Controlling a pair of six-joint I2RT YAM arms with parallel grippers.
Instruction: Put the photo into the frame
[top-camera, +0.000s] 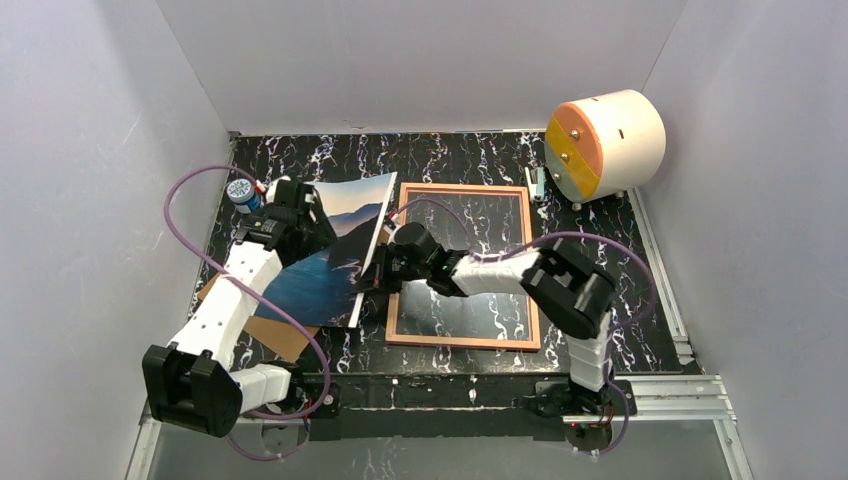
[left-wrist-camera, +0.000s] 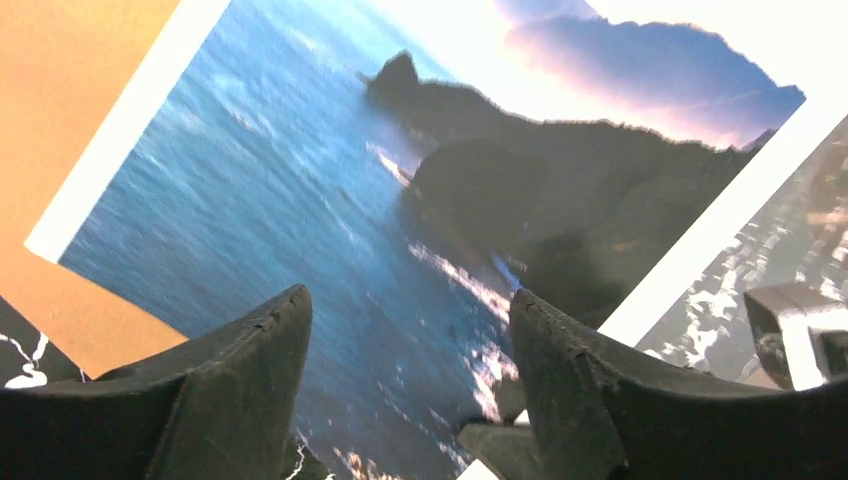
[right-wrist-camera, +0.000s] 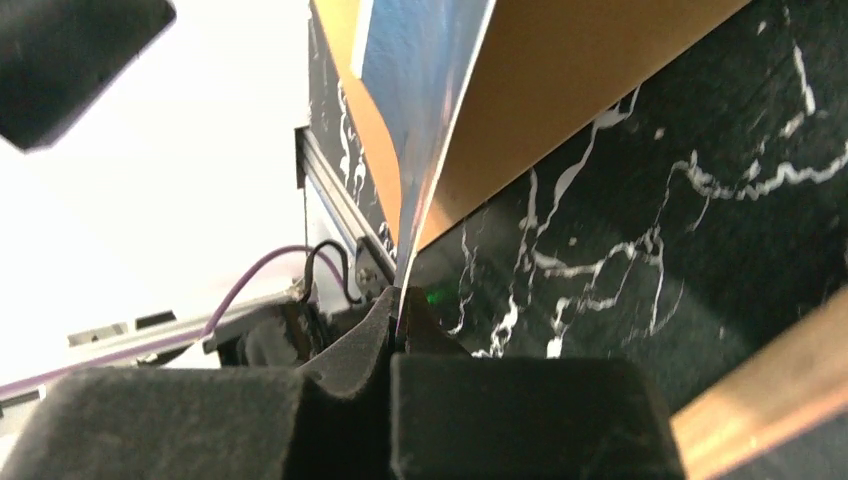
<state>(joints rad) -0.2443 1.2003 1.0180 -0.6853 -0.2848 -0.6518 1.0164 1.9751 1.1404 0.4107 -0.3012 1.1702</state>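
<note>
The photo (top-camera: 330, 255), blue sea and dark cliffs, is tilted up left of the frame, its left part over a brown backing board (top-camera: 278, 338). My right gripper (top-camera: 373, 275) is shut on the photo's right edge; in the right wrist view the thin sheet (right-wrist-camera: 430, 100) runs into the closed fingertips (right-wrist-camera: 400, 305). My left gripper (top-camera: 292, 215) is open and empty over the photo's upper left; in the left wrist view its jaws (left-wrist-camera: 410, 300) stand wide apart above the print (left-wrist-camera: 350, 200). The frame (top-camera: 535, 270) lies flat on the table, right of the photo.
A white cylinder with an orange face (top-camera: 603, 143) stands at the back right, with a small teal item (top-camera: 540, 183) beside it. A blue-capped bottle (top-camera: 240, 193) stands at the back left. Grey walls close in three sides. A metal rail (top-camera: 660, 385) runs along the near edge.
</note>
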